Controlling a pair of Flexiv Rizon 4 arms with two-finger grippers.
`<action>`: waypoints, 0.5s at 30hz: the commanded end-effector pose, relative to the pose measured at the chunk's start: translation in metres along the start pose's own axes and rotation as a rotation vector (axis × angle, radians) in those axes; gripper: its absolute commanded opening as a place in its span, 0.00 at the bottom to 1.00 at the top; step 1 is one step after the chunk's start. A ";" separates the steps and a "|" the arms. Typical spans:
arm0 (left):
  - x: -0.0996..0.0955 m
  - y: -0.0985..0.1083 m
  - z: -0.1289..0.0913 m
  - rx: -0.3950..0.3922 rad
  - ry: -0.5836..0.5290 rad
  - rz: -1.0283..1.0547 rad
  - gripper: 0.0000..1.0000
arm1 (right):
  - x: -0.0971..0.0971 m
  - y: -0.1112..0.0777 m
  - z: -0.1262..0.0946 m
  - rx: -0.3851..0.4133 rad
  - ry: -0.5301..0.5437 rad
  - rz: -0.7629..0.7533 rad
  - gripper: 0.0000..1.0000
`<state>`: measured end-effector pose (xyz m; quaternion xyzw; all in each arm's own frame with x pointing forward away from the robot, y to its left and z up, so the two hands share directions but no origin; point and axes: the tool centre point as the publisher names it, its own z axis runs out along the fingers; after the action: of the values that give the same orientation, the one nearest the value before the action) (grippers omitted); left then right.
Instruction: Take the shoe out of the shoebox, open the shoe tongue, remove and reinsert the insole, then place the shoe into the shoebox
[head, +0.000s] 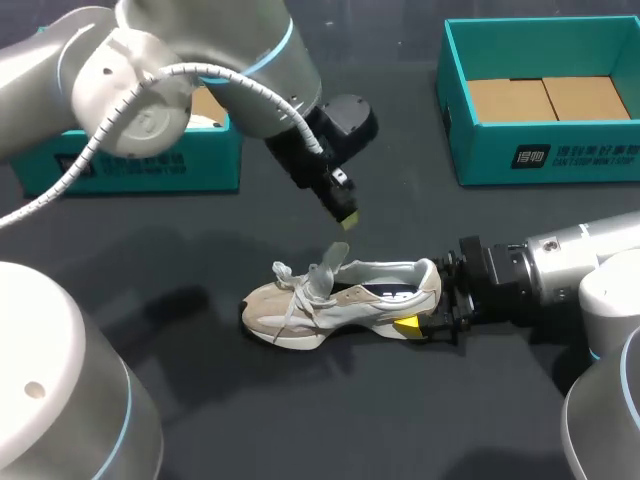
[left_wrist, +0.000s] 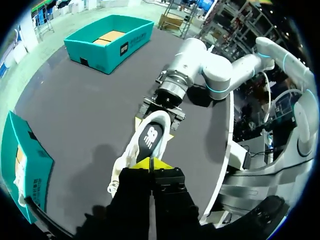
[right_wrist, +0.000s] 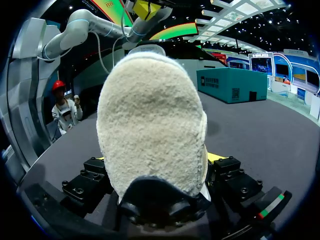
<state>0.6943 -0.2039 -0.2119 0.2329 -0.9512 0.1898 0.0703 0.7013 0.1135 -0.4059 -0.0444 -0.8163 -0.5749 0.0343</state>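
Farther back, a teal cardboard shoebox (head: 470, 150) stands open, only its brown floor showing; a second teal box (head: 150, 165) is half hidden behind the left arm (head: 200, 70) (contents unclear). Between them, on the dark matte table (head: 400, 420), the beige-and-white shoe (head: 340, 300) rests on its sole, its fleecy heel pinched by the right gripper (head: 425, 302). The left gripper (head: 346, 217) hangs just above the raised tongue (head: 325, 272), yellow tips pressed together.

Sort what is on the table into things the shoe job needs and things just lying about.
Job: shoe; right gripper gripping its heel; left gripper above it; one box as shoebox.
Lying about: the other box, left teal box or right teal box; cannot tell which.
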 end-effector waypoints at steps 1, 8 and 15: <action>0.002 -0.002 0.005 -0.040 0.102 0.255 0.00 | 0.000 -0.001 0.002 0.004 0.000 0.001 0.00; 0.028 -0.016 0.036 -0.123 0.005 0.476 0.00 | 0.000 -0.001 0.002 0.004 0.000 0.001 0.00; 0.028 -0.016 0.036 -0.123 0.005 0.476 0.00 | 0.000 -0.001 0.002 0.004 0.000 0.001 0.00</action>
<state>0.6744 -0.2358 -0.2373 -0.0032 -0.9860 0.1620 0.0392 0.7013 0.1136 -0.4059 -0.0443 -0.8163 -0.5749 0.0343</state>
